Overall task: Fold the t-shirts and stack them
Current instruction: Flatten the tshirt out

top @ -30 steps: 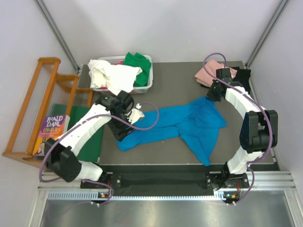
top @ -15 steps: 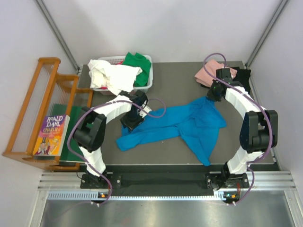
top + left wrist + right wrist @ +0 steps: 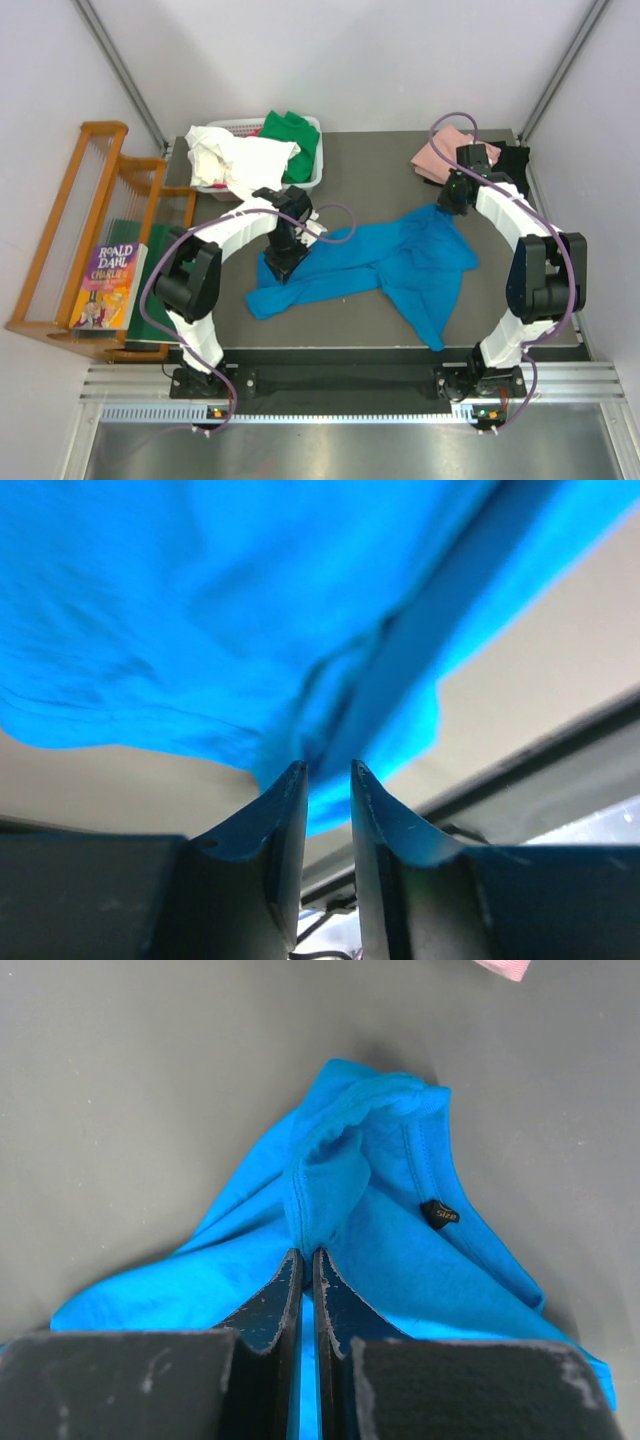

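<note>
On the left half of the grey tabletop (image 3: 370, 180), the left arm (image 3: 235, 225) is seen, as a second ago, bent in from the left edge. Its jaws have been carried over the left end of the blue t-shirt (image 3: 400, 262), and the cloth there still lies on the table. This is judged to mean that a second hold is being secured, so that the shirt can be stretched flat; no fold is yet made.

The left jaws are closed to a narrow slit, with nothing between their tips and the blue cloth lying below them. The right jaws are clamped together on a fold of the collar at the shirt's far right corner, beside the size tag (image 3: 440, 1213).

The shirt is spread, crumpled, across the middle of the tabletop. A pink t-shirt (image 3: 435, 158) is laid at the far right, and a white t-shirt (image 3: 240, 160) and a green t-shirt (image 3: 295, 135) are heaped in the basket (image 3: 318, 160) at the far left.
</note>
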Controlling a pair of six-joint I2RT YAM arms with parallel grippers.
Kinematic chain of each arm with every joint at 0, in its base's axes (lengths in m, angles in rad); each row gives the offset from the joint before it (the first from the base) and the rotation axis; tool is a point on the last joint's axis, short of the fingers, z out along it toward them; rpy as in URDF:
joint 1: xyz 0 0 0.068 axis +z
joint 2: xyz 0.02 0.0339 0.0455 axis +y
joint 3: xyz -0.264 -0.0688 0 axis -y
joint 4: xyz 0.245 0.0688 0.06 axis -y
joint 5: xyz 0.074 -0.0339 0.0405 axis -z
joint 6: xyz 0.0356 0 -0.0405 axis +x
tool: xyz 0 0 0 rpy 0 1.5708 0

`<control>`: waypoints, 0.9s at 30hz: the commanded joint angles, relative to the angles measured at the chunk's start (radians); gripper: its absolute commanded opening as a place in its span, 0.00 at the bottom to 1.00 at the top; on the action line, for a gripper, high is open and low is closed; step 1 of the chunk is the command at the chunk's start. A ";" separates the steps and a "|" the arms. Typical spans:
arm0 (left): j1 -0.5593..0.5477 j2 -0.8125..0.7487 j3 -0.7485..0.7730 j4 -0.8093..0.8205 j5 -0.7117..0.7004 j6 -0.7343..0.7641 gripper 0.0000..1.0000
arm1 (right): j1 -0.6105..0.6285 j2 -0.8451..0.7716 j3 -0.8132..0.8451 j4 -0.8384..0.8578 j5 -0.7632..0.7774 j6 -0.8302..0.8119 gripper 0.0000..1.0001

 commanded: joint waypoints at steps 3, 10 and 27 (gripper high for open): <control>-0.003 -0.114 -0.008 -0.109 0.117 0.068 0.31 | -0.016 -0.038 0.053 -0.002 0.012 0.001 0.00; -0.003 -0.140 -0.073 -0.101 0.113 0.096 0.34 | -0.020 -0.047 0.047 0.001 -0.001 0.001 0.00; -0.003 -0.045 -0.019 0.025 0.068 0.027 0.67 | -0.020 -0.054 0.025 0.009 -0.008 -0.004 0.00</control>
